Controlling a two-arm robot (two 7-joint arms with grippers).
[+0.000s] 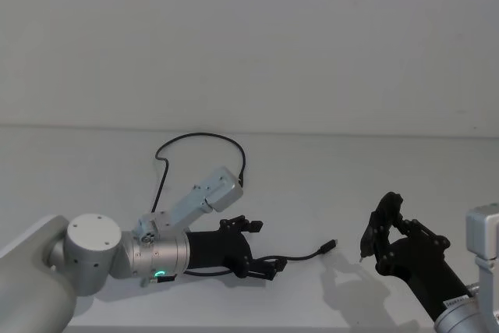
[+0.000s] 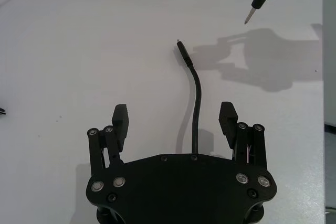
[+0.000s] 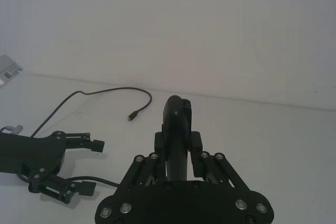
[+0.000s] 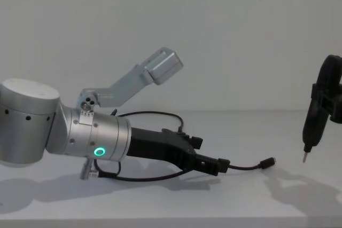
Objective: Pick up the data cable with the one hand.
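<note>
Left hand (image 1: 261, 247) is down low over the white table (image 1: 366, 185), reaching in from the robot's left, green ring lit on its silver wrist. Its two fingers stand wide apart, fully spread, and the data cable (image 1: 300, 256) runs right up the middle of the gap. The left wrist view has the data cable (image 2: 197, 98) touching neither finger of the left hand (image 2: 175, 116) as it passes in under the palm.

From the chest, the left hand (image 4: 208, 153) lies nearly level, lower fingertip close above the table. The data cable (image 4: 243, 168) comes out past that tip and lies flat on the surface, ending in a small plug that points toward the robot's right. Behind the hand it curls back beneath the wrist, then swings out in a wide arc toward the far wall (image 1: 249, 37). Its other plug lies on the table beyond the left arm.

Over on the right, the right hand (image 1: 387, 228) hangs above the table, fingers clamped on a slim black pen-like tool (image 4: 310, 124). The tool's point aims downward, near the cable's plug but clear of it. In the right wrist view, the right hand (image 3: 177, 145) has one finger pressed to each side of the tool's body.
</note>
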